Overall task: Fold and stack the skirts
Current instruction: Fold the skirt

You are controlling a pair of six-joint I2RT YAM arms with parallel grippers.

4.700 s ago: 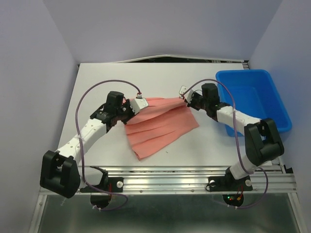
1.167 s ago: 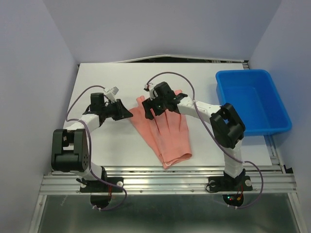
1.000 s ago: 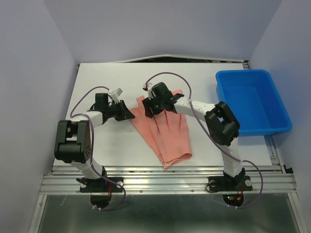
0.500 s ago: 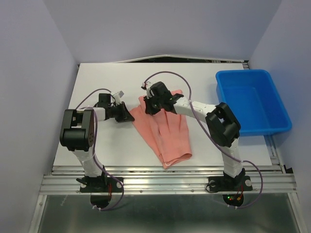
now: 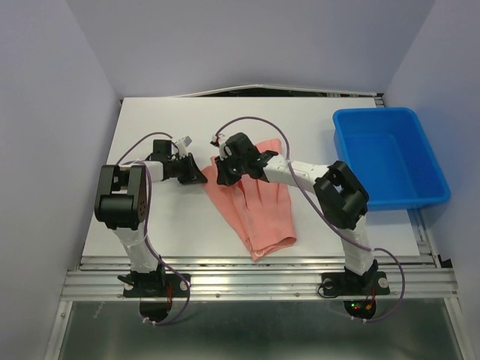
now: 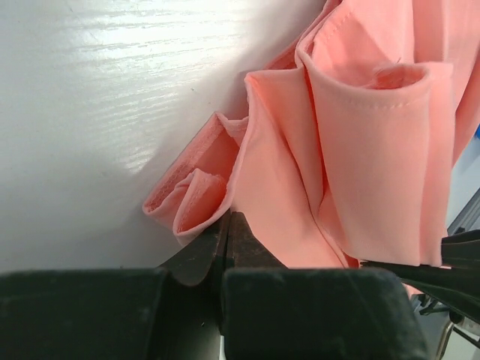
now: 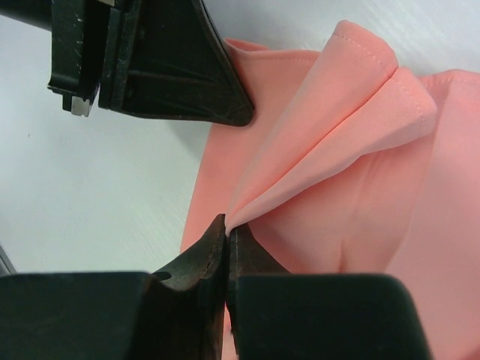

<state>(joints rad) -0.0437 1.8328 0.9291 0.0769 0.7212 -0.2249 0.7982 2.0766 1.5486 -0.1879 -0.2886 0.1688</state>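
The salmon-pink pleated cloth skirt [image 5: 259, 206], lying mid-worktop toward the near edge, looks soft, light and floppy, so the left gripper [image 5: 199, 178] and right gripper [image 5: 223, 175] sensibly pinch folds at its far end.

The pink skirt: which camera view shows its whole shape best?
The top external view: there the skirt shows nearly its full outline. The left wrist view shows only bunched folds before its shut jaws; the right wrist view, one fold pinched in its jaws.
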